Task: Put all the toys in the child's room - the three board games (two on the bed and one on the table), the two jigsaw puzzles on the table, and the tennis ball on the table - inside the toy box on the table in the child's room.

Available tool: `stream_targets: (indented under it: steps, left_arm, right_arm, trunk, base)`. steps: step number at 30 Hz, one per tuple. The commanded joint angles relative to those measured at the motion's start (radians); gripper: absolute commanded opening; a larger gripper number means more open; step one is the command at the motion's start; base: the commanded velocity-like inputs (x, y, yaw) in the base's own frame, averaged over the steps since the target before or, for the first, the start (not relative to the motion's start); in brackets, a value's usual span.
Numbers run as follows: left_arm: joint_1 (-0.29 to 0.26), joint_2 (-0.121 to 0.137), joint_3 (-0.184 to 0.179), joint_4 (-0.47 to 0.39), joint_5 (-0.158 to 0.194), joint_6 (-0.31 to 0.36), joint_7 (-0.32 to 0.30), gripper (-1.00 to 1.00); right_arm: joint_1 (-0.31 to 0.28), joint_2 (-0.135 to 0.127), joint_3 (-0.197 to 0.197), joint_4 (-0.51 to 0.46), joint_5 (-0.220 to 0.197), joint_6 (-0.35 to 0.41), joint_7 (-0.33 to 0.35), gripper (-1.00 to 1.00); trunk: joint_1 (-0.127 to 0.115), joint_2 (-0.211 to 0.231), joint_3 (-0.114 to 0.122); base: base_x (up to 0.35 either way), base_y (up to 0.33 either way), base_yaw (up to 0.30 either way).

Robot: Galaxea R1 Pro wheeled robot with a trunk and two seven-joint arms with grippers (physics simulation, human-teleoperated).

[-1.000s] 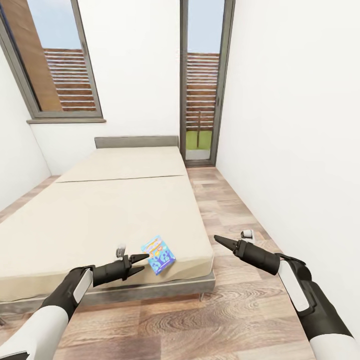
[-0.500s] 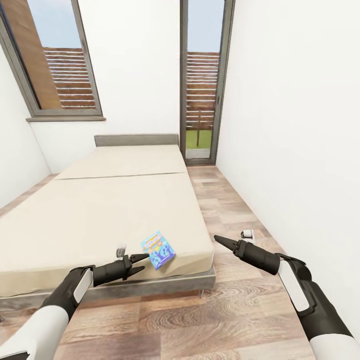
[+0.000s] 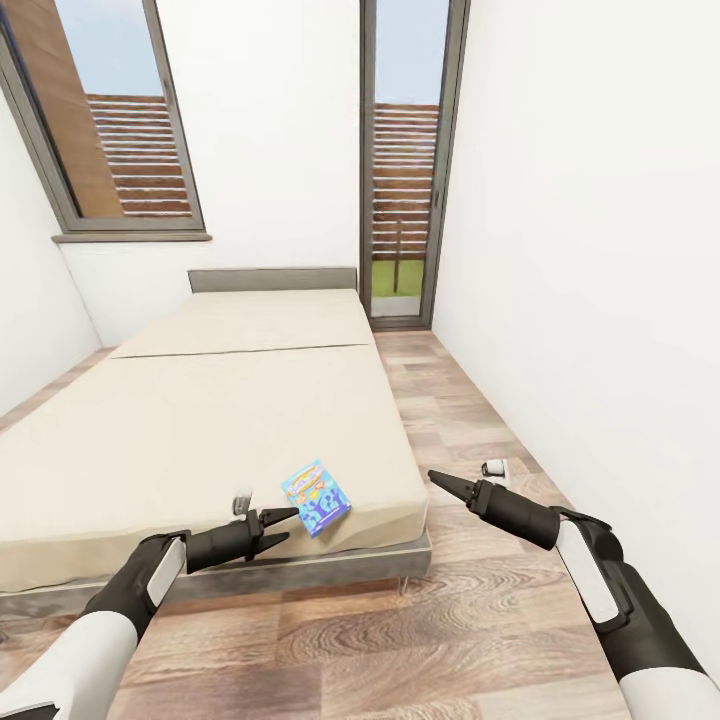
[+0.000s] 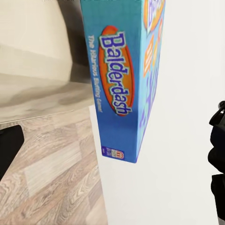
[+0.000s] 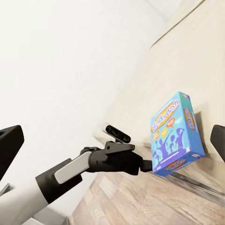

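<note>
we see the blue game (image 3: 316, 498) lying flat on the bed (image 3: 200, 420), near the mattress's front right corner. our left gripper (image 3: 283, 527) hovers just beside it, at its near left side, with the fingertips spread apart and nothing between them; the upper tip reaches almost to the box's near edge, but we cannot tell whether it touches. in the right wrist view the left gripper (image 5: 145, 165) sits right at the box (image 5: 176, 134), its fingertips meeting the box's lower corner as seen from there. our right gripper (image 3: 447, 485) hangs over the wooden floor (image 3: 420, 630) to the right of the bed, well apart from the box, and its fingers are spread wide apart, holding nothing.

in the left wrist view the box (image 4: 124, 79) fills the middle, and we read "balderdash" in purple-outlined letters on an orange oval along its side, with a smaller line under it that starts "the hilarious" and then blurs; a small red logo sits near the box's corner, too small to read.

around us, the grey headboard (image 3: 272, 281) stands at the bed's far end against a white wall. a window (image 3: 120, 130) is up left, a tall glass door (image 3: 405, 160) sits beyond the bed's right side, and the small white object (image 3: 493, 467) is the camera mounted on our right gripper.
</note>
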Motion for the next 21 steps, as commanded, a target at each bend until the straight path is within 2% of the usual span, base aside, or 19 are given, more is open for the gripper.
stream_targets:
  steps: [1,7,15,21]
  left_arm:
    - [-0.001,0.000,0.001,0.000,0.002,0.006,-0.001,1.00]
    - [0.000,0.000,0.001,0.000,0.002,0.006,-0.001,1.00]
    - [-0.001,0.000,-0.001,0.000,0.002,0.006,0.000,1.00]
    - [0.000,0.000,-0.002,0.000,0.002,0.006,-0.001,1.00]
  right_arm:
    - [0.000,0.000,0.000,0.000,-0.003,0.006,0.001,1.00]
    - [0.000,0.000,0.000,0.000,-0.003,0.006,0.001,1.00]
    - [0.000,0.000,0.000,0.000,-0.003,0.006,0.001,1.00]
    - [0.000,0.000,0.000,0.000,-0.003,0.006,0.001,1.00]
  trunk:
    - [0.000,0.000,-0.001]
    - [0.000,0.000,-0.001]
    - [0.000,0.000,-0.001]
    - [0.000,0.000,-0.001]
  base:
    - [0.000,0.000,0.000]
    - [0.000,-0.011,0.000]
    - [0.000,-0.159,0.000]
    - [0.000,-0.058,0.000]
